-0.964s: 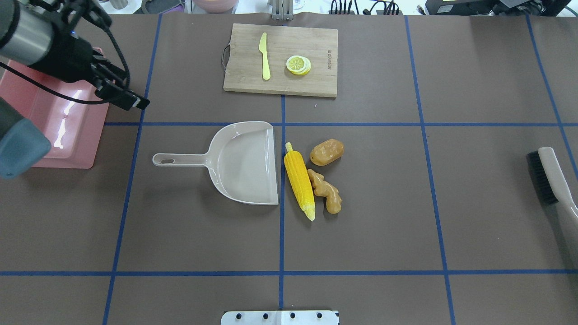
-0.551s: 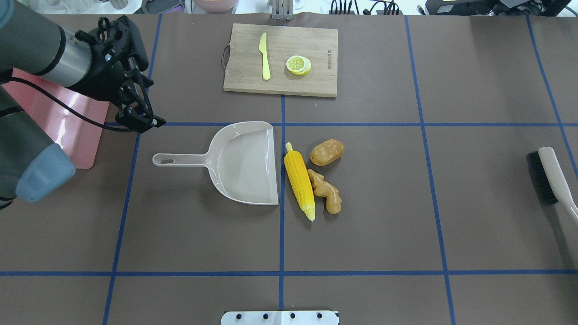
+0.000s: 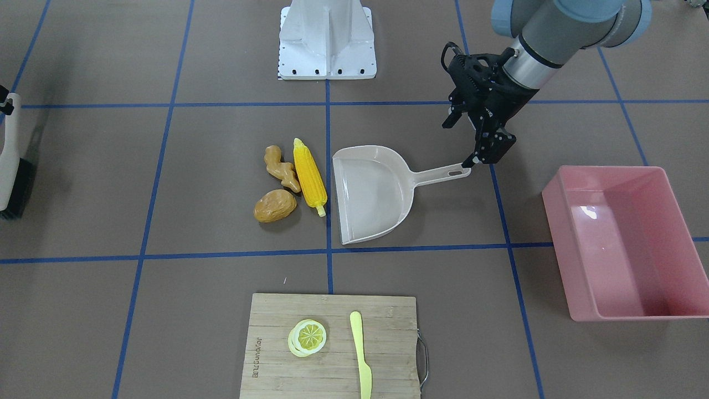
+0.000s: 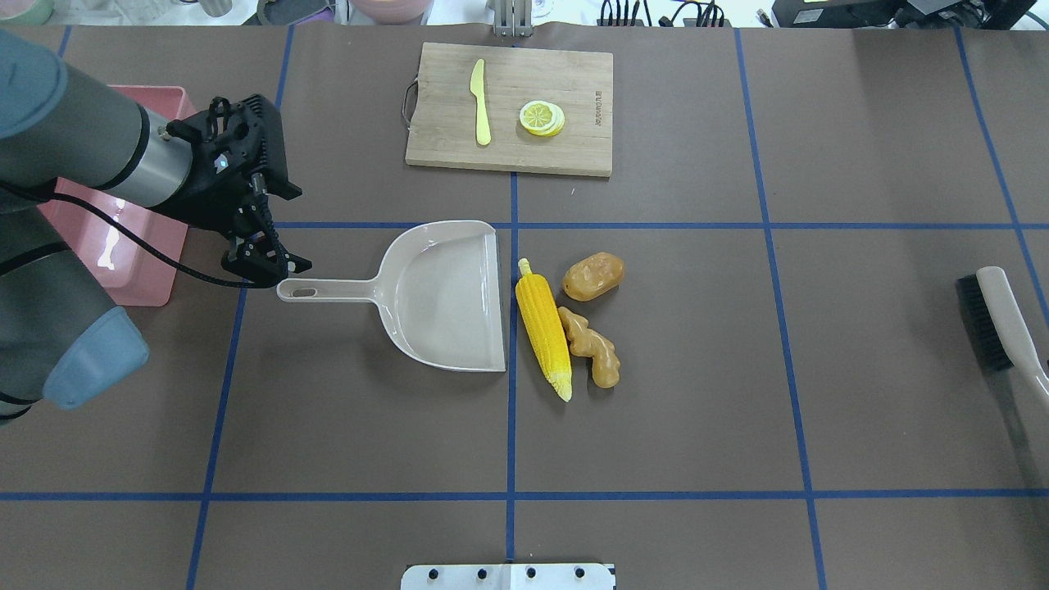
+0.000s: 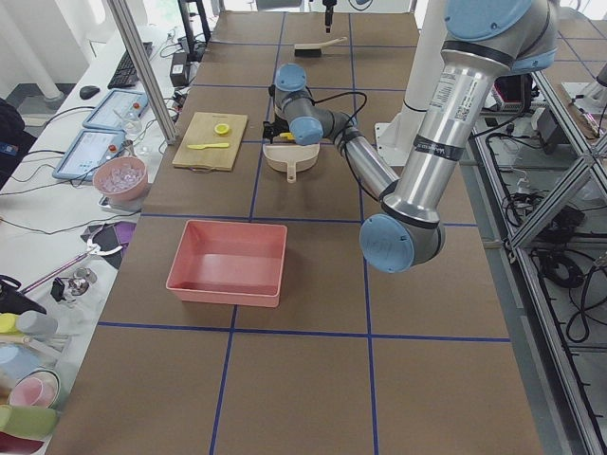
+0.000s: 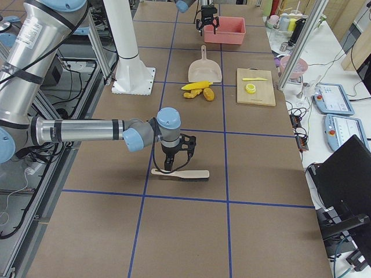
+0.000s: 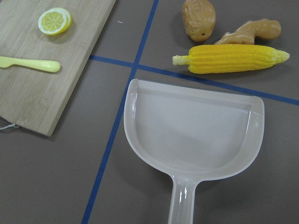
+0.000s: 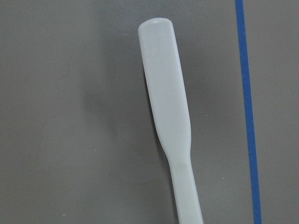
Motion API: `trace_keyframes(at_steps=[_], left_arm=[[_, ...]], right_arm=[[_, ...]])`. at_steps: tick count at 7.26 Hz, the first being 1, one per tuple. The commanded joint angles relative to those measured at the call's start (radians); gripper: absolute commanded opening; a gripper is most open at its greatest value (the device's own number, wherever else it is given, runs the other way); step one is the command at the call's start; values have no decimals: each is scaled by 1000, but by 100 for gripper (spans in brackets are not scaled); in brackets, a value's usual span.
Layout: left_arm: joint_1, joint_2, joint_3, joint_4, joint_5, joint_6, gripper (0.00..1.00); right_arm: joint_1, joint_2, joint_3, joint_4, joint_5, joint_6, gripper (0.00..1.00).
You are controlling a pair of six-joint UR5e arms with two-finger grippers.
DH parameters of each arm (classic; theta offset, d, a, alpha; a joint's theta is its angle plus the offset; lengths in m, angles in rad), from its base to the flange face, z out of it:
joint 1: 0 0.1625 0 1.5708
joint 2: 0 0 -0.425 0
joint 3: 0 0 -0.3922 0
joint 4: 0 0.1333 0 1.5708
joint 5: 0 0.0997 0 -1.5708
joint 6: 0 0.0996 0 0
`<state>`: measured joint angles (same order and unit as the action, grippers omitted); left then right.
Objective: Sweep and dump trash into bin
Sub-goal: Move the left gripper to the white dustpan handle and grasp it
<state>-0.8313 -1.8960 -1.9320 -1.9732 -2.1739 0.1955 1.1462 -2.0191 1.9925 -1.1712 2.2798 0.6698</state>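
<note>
Hovering jaws-wide, left gripper (image 4: 266,264) is poising over dustpan (image 4: 451,287) handle tip; centre handle btwn jaws, then close.

Light was bright, even, from overhead; shadows soft & short. White glare patches sat on the floor of the large pink plastic tub (image 3: 631,260) at the table's end. The pale beige plastic dustpan (image 7: 194,130) had mild sheen; pics sharp.

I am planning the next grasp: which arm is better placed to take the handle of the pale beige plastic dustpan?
The left. The left gripper hovers just beside the end of the dustpan handle, while the right arm is far off, above the white-handled black-bristled brush.
</note>
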Motion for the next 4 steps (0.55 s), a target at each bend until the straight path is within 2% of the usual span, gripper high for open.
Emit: trace_keyframes(at_steps=[1,2,3,4], left_arm=[[9,95,100,-331,-1,-13,97],[17,95,138,-399,-1,-39,97],[55,81,190,-464,6,-89,97],[98,51,223,-499,8,-144,97]], right_arm=[[-20,-42,-47,84,-3,20,100],[-29,-50,-120,228,1,75,100],[-64,-58,-159,311,1,129,100],[-100,-58,-164,318,-8,138,99]])
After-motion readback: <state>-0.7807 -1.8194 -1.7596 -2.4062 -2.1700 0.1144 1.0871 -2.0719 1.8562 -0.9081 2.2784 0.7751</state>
